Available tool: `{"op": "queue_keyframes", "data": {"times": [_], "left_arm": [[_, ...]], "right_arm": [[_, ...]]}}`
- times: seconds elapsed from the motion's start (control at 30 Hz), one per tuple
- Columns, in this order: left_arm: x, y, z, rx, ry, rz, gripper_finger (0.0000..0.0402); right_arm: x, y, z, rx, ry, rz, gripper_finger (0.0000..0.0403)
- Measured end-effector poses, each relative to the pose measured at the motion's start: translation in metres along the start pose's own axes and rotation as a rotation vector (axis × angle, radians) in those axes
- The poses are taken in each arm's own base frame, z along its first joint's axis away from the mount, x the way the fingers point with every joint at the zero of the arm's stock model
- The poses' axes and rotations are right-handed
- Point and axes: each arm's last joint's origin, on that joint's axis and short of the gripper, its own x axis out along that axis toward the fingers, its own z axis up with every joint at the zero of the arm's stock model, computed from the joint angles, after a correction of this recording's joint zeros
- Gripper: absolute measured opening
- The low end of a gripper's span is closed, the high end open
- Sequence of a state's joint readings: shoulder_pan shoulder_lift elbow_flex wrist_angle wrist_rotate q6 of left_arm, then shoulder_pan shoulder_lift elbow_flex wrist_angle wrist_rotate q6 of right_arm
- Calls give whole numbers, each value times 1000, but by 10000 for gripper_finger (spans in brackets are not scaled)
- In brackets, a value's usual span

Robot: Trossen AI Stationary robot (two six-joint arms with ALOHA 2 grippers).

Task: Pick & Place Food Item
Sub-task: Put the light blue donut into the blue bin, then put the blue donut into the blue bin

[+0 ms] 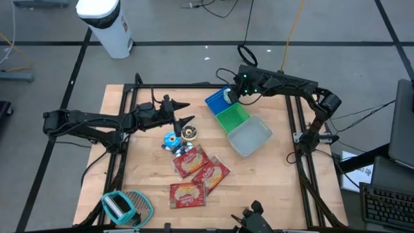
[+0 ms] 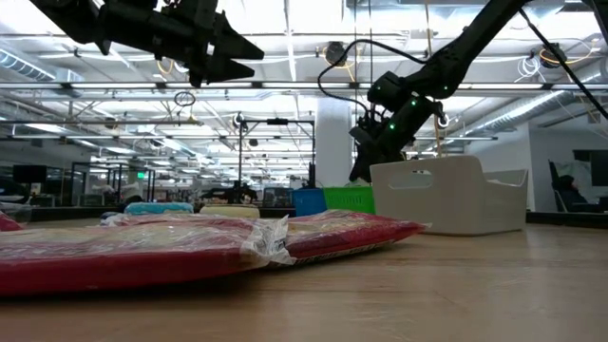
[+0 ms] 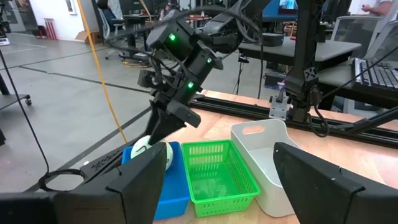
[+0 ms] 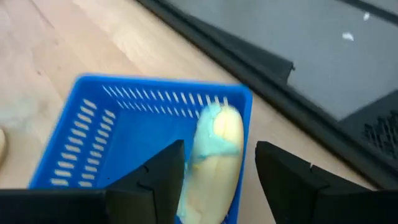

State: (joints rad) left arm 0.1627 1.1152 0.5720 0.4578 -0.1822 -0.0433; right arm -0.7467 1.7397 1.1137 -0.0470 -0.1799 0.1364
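- Blue basket (image 1: 217,100), green basket (image 1: 232,118), white bin (image 1: 250,136): touching row, upper centre-right.
- Red packets (image 1: 194,171) crowd lower centre.
- Bare table (image 1: 119,165) at left, open passage.

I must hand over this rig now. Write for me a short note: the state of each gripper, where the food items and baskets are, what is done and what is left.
Right gripper: open, over the far end of the blue basket; a pale wrapped food item lies in that basket just below the fingers, seemingly just released.
Left gripper: open, empty, hovering above the table beside the pile.
Green basket and white bin: in a row next to the blue one; nothing visible inside them.
Done: one item is in the blue basket.
Left: three red snack packs and two small round items on the table.
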Motion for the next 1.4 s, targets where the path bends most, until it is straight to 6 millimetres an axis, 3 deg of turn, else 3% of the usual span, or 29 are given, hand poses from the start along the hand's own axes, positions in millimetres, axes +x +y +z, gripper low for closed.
{"op": "queue_keyframes", "data": {"times": [0.3,0.63,0.77,0.9,1.13,1.4], "left_arm": [[0,0,-2,-7,17,-2,296],[0,0,-7,3,72,1,296],[-2,1,-19,-13,190,13,296],[-8,3,-38,-136,398,61,296],[-29,9,-69,-341,752,273,296],[-41,9,-82,-385,892,407,296]], "right_arm": [[-18,5,9,-28,-40,10,188],[-61,23,19,0,-72,85,188],[-74,39,14,-28,-61,176,188],[-79,54,-1,-61,-42,208,188],[-80,72,-21,-122,-106,279,188],[-74,86,-36,-170,-178,344,188]]}}
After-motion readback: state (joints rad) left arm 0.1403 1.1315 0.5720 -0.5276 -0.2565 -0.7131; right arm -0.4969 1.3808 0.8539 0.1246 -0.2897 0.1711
